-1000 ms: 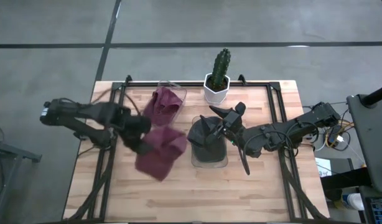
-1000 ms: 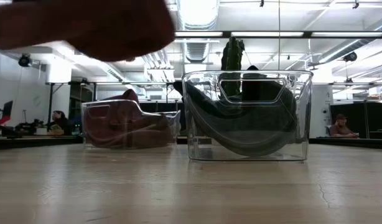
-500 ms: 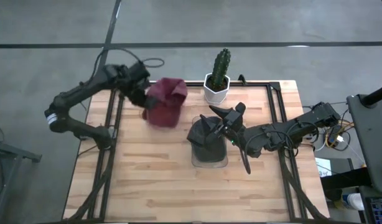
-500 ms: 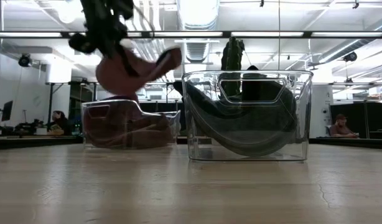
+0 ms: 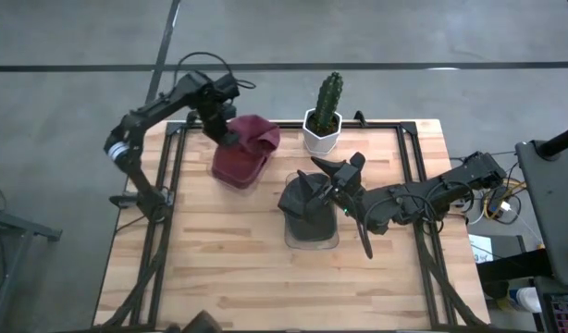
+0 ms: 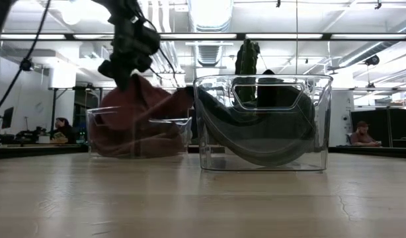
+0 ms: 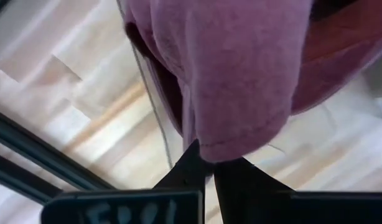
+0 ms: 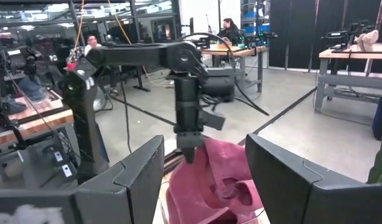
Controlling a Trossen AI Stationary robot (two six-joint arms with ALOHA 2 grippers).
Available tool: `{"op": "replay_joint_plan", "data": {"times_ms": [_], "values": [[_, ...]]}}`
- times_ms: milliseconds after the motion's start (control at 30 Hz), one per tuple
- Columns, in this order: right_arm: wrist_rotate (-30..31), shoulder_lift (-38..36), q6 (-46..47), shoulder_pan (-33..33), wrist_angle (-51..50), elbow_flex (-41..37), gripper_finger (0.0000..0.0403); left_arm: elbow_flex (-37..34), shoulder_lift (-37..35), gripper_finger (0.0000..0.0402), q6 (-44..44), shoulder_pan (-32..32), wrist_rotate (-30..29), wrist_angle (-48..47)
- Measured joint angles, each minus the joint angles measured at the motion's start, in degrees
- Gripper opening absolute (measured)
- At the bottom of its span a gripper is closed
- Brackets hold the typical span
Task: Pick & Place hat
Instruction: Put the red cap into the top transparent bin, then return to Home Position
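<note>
A: Left end effector?
B: Pinching a fold of the maroon hat between near-closed fingers, hanging over the far left part of the bench.
A: Hat itself?
B: Draping down from that pinch into the left clear bin, bulging above its rim, sitting on more maroon fabric inside.
A: Right end effector?
B: Hovering with fingers half open, just right of the hat, above the right clear bin.
A: Inside that bin?
B: Holding a dark hat, slumping against the walls.
A: Farther out?
B: Potted cactus standing at the far edge, between the two arms. Beyond the bench, people sitting at desks in the room.
</note>
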Motion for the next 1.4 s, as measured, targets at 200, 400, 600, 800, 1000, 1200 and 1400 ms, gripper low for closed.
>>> {"op": "replay_joint_plan", "data": {"times_ms": [200, 400, 600, 800, 1000, 1200, 1400], "values": [[0.38, 0.00, 1.00, -0.02, 0.18, 0.00, 0.0221, 1.92, 4.85, 0.0017, -2.21, -0.01, -2.20, -0.12], [0.37, 0.00, 0.79, -0.02, 0.10, 0.00, 0.0221, 1.63, 7.59, 0.0048, -0.54, -0.01, -2.86, -0.59], [0.35, 0.00, 0.76, -0.04, -0.11, 0.00, 0.0221, 1.63, 6.36, 0.0116, 0.93, -0.01, -7.41, -0.84], [0.37, 0.00, -0.89, -0.04, -0.31, 0.00, 0.0221, 1.63, 2.13, 0.0153, -1.29, -0.02, -22.05, 1.01], [0.37, 0.00, -2.26, -0.20, -0.77, 0.00, 0.0221, 1.98, -2.47, 0.0155, -5.52, -0.30, -15.13, 2.18], [0.36, 0.04, -2.11, -0.55, -1.97, 0.00, 0.0221, 1.70, -8.46, 0.0156, -10.29, -0.97, -3.33, 7.20], [-12.57, -0.75, 7.01, -3.14, -5.61, 0.00, 0.0160, 0.67, -14.38, 0.0145, -12.50, -3.11, 5.89, 13.83]]}}
